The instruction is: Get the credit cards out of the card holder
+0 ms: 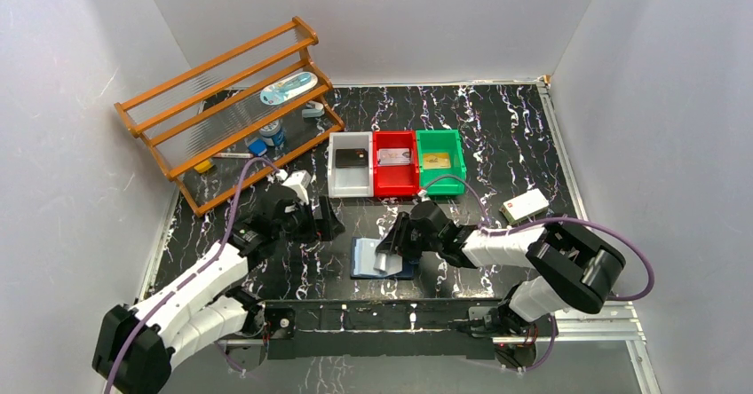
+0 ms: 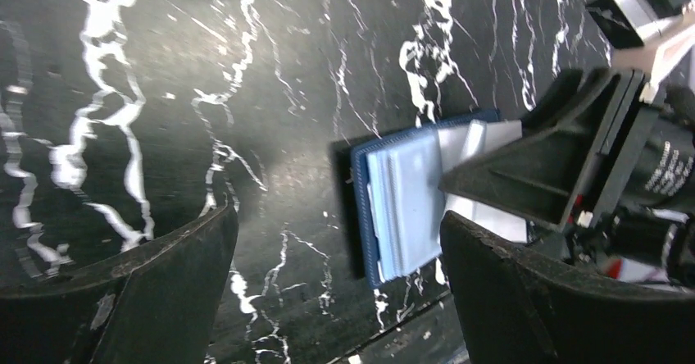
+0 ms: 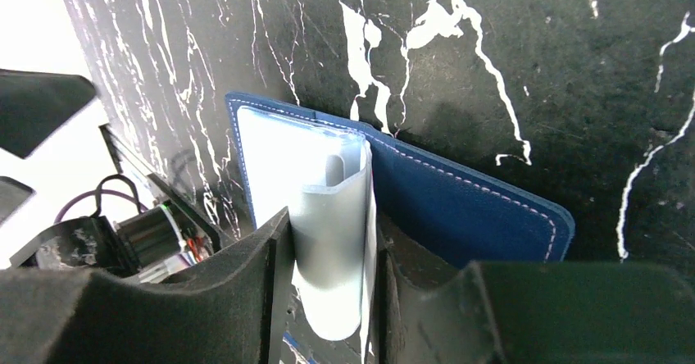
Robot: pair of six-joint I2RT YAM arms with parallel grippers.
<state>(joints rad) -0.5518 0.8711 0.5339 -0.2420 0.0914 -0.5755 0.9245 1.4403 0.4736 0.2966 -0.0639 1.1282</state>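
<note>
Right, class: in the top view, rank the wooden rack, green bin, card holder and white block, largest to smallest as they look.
1. wooden rack, clearly largest.
2. green bin.
3. card holder, partly covered by the right gripper, so only narrowly behind the bin.
4. white block, smallest.

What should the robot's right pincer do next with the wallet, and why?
Probably stay in place while the left pincer comes in. The right pincer is partly open around a silvery card sticking out of the open card holder. The left pincer hangs open, not holding it down, so a quick tug might drag it.
</note>
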